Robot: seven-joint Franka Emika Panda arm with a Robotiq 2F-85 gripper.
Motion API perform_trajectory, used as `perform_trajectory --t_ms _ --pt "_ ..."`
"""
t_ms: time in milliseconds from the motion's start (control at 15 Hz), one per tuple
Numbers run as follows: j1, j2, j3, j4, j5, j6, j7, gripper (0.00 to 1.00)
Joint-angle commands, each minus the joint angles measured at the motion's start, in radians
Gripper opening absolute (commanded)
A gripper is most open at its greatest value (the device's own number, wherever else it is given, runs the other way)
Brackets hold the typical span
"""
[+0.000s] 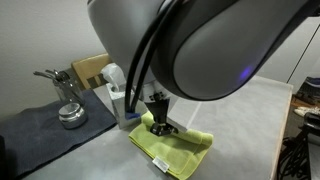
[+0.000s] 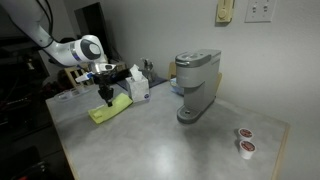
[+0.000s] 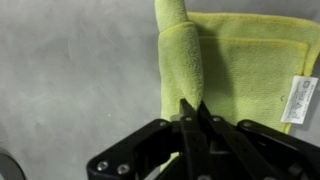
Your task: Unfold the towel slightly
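Observation:
The yellow-green towel [image 1: 178,148] lies on the grey tabletop; it also shows in an exterior view [image 2: 110,109] and in the wrist view [image 3: 250,70]. Its white tag [image 3: 299,99] sits at the right edge in the wrist view. My gripper [image 3: 191,106] is shut on a raised ridge of the towel's folded edge, which bunches up between the fingers. In both exterior views the gripper [image 1: 159,125] [image 2: 104,98] stands right over the towel, fingers pointing down.
A dark grey mat [image 1: 40,125] with a metal pot [image 1: 70,113] lies beside the towel. A white box [image 2: 138,85] stands behind the towel. A grey coffee machine [image 2: 193,85] and two small pods [image 2: 245,140] stand farther along the table.

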Motion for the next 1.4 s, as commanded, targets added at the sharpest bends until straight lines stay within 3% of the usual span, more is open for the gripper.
perform_trajectory --t_ms 0,800,1333 --pt "-0.023 -0.005 0.013 -0.007 0.018 -0.012 -0.034 0.00" --pt "-0.117 -0.076 0.012 -0.089 0.118 0.018 -0.096 0.01" --pt "-0.234 -0.105 0.035 -0.158 0.311 0.094 -0.305 0.01"
